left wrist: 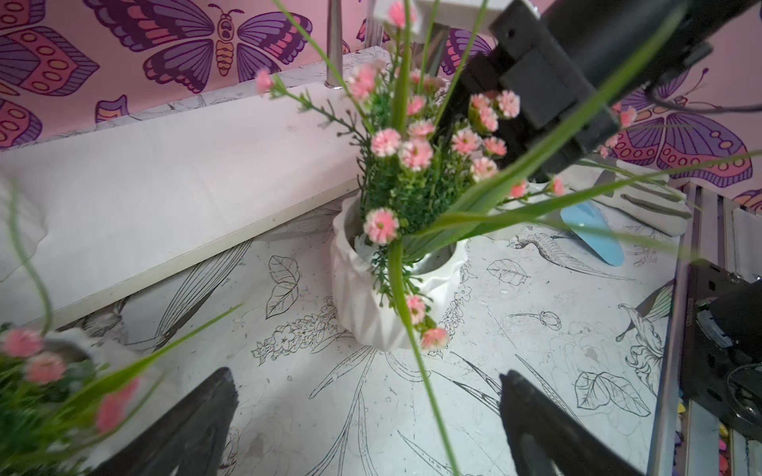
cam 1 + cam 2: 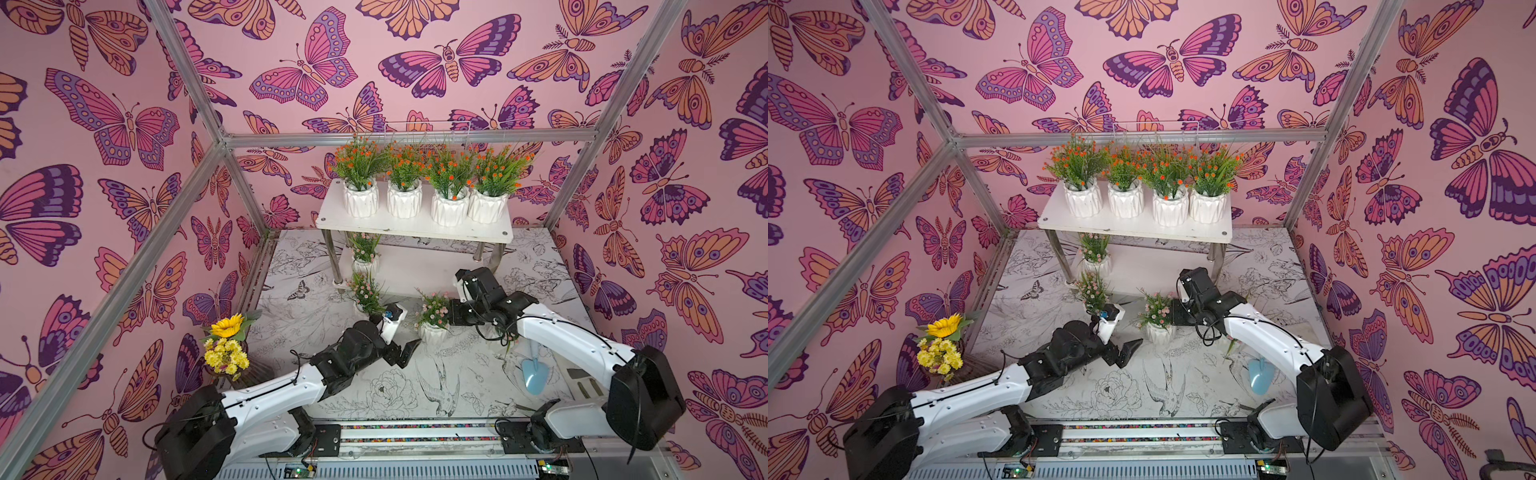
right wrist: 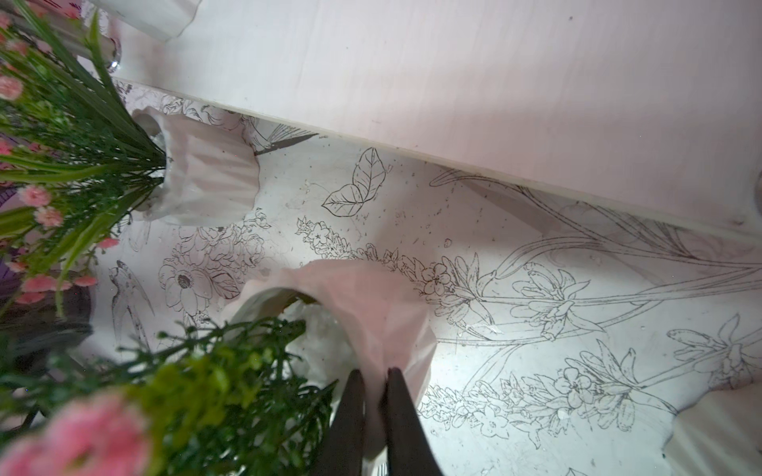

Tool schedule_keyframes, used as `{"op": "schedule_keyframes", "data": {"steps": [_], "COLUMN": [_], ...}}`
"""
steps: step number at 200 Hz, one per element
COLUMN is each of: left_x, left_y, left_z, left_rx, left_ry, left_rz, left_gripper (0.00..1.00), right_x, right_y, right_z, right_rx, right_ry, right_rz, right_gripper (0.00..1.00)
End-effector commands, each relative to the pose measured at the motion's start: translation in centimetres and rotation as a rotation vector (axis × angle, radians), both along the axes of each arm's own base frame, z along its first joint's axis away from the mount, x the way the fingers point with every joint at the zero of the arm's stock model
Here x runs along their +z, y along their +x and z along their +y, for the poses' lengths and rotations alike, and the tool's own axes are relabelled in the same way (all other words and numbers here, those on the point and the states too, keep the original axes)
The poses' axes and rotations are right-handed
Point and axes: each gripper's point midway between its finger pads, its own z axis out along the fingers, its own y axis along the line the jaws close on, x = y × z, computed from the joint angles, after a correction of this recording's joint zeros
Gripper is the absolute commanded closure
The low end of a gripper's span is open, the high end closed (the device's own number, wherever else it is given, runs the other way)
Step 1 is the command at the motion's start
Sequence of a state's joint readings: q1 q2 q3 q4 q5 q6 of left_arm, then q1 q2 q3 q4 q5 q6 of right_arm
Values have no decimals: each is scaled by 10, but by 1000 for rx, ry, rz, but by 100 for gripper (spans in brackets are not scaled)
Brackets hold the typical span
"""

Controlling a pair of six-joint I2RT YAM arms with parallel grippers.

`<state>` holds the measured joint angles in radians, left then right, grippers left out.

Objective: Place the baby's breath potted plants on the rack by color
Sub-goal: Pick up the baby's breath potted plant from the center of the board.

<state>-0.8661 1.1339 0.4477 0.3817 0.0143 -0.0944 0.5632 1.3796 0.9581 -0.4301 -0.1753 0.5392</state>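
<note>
Several orange-flowered baby's breath potted plants (image 2: 424, 195) stand in a row on the rack's (image 2: 415, 230) top board in both top views. One pink plant (image 2: 365, 259) sits on the lower board at its left end. Another pink plant (image 2: 368, 297) stands just before that board's left corner. My right gripper (image 3: 373, 379) is shut on the rim of a third pink plant's white pot (image 3: 383, 321), upright on the table (image 2: 432, 328). My left gripper (image 1: 369, 395) stands open just short of this pot (image 1: 371, 305), not touching it.
A sunflower bouquet (image 2: 226, 345) stands at the table's left edge. A light blue scoop (image 2: 534, 376) lies under my right forearm. Another white pot (image 1: 511, 233) shows partly behind the held one. The arm rail (image 2: 415, 432) runs along the front.
</note>
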Motion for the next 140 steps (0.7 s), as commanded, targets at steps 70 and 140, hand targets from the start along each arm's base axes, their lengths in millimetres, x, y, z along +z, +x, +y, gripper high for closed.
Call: {"op": "schedule_keyframes", "data": {"steps": [70, 140], "left_x": [-1, -3], "left_y": [12, 21], "left_z": [-60, -84], "left_rx": [-122, -145], "left_ry": [-63, -115], "left_rz": [-73, -74], "left_gripper": [0, 0], "right_x": [23, 23], "right_y": [-2, -4], "right_z": [12, 15], "right_rx": [15, 16], "right_ry": [136, 165], "right_rz": [-39, -40], "right_gripper": [95, 95]}}
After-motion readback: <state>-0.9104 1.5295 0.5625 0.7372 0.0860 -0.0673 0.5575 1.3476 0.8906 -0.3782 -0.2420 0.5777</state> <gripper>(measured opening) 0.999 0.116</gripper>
